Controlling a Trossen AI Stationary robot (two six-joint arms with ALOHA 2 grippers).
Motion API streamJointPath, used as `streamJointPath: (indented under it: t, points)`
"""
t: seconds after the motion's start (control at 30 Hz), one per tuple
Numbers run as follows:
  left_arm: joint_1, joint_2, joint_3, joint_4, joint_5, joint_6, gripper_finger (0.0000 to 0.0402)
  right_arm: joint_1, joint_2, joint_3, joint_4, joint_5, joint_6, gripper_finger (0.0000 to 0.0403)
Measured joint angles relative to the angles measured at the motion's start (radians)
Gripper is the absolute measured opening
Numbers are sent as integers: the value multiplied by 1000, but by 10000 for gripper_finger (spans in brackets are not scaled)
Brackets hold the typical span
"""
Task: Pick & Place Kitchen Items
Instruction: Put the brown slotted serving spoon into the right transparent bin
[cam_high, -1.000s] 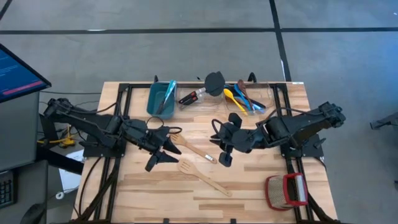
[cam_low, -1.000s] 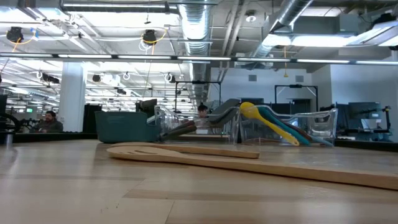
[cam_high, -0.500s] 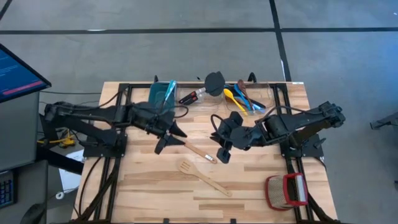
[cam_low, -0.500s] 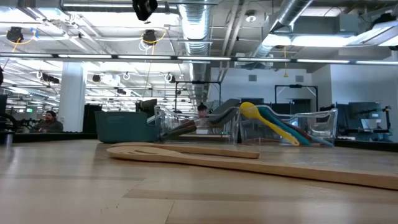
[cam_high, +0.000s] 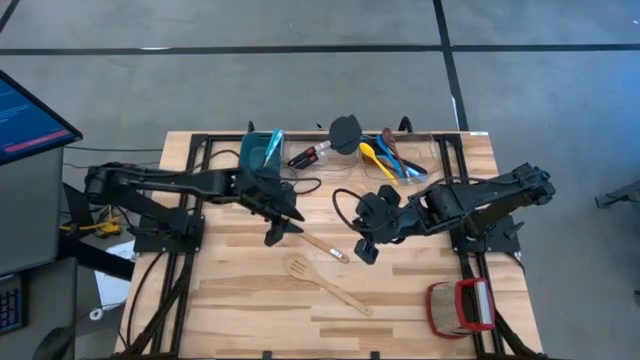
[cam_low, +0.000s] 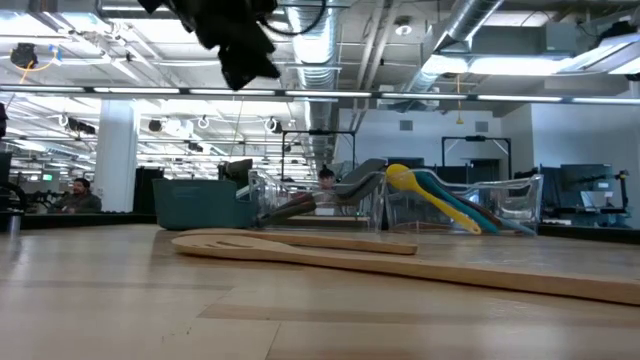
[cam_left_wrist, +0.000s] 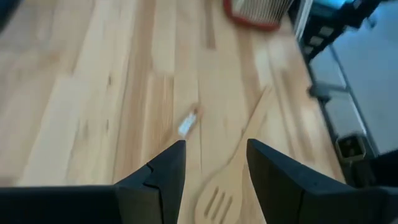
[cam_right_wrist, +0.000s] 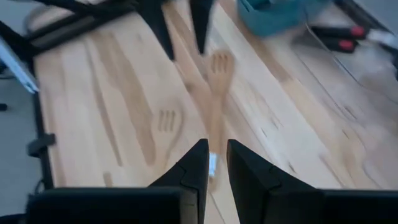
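Low view, from near to far, shows two wooden spoons lying flat on the counter, then the teal bin and a clear tray with more spoons. To do this step well, I think the left gripper, jaws apart and holding nothing, should drop straight over one thin handle, while the right gripper, jaws nearly together and holding nothing, waits beside. Only the high view shows both arms and the red basket.
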Motion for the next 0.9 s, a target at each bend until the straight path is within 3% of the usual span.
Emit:
streamJointPath:
  t: [0.27,0.53,0.9]
  points:
    - [-4,26,0,-110,-3,0,159,0,13,0,-109,-2,33,53]
    - [-47,25,0,-142,-4,10,159,-12,130,0,-150,-103,31,53]
    - [-75,58,0,-170,-101,259,159,-12,225,1,-169,-186,-22,53]
